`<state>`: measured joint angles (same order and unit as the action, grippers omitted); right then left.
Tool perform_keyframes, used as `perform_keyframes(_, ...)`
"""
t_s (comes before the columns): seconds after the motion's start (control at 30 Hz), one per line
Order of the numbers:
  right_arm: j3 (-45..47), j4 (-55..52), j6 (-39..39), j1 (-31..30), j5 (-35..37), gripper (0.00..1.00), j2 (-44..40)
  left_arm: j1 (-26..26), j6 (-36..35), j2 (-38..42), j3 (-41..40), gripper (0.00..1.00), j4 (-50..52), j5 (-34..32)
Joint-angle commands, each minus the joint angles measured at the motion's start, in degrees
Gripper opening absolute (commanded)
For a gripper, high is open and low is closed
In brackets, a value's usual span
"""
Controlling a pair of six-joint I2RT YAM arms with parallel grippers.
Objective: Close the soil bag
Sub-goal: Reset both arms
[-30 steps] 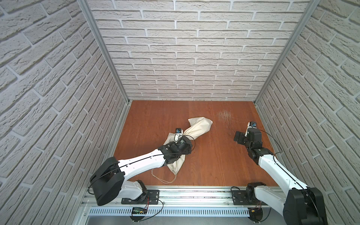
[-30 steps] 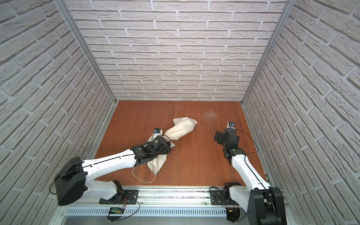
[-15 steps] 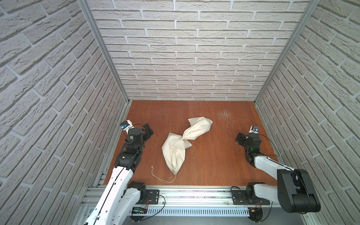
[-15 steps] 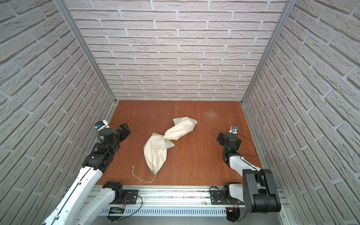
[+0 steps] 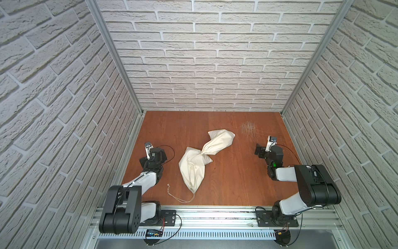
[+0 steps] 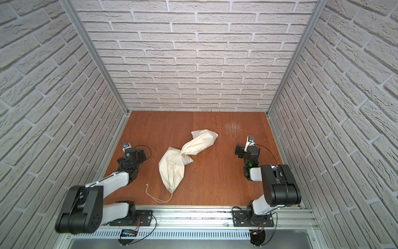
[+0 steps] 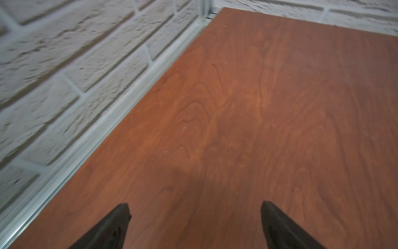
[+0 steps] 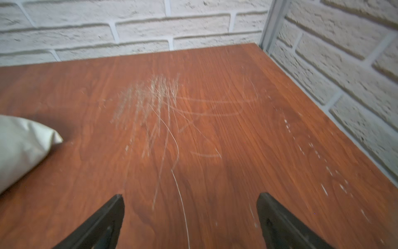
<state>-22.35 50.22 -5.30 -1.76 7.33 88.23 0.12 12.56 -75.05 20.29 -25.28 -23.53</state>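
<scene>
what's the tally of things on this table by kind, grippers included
soil bag: 1
drawstring cord: 1
grippers, both open and empty: 2 (left gripper, right gripper)
total: 4

The left arm [image 5: 148, 179] is folded low near the desk's left edge, and the left gripper [image 7: 195, 207] has its jaws spread wide, empty. The right arm [image 5: 284, 173] is folded near the right edge, and the right gripper [image 8: 190, 197] is equally wide and empty.
</scene>
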Motion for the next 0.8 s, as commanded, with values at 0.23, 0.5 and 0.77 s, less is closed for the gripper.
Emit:
perform_keyframes(0.23,-1.7,-3.3,1.7,0.2,-3.3,0.99,-0.1,1.5,-11.0,-11.4,-3.0,0.98,-31.5,14.5)
perform_keyframes(0.5,-2.1,-4.1,1.8,0.2,-3.6,0.99,0.0,6.7,-8.6,-13.8,2.8,0.98,-23.1,25.7)
perform_keyframes(0.77,-2.1,-4.1,1.8,0.2,-3.6,0.99,0.0,6.5,-8.7,-13.6,2.6,0.98,-23.5,25.3)
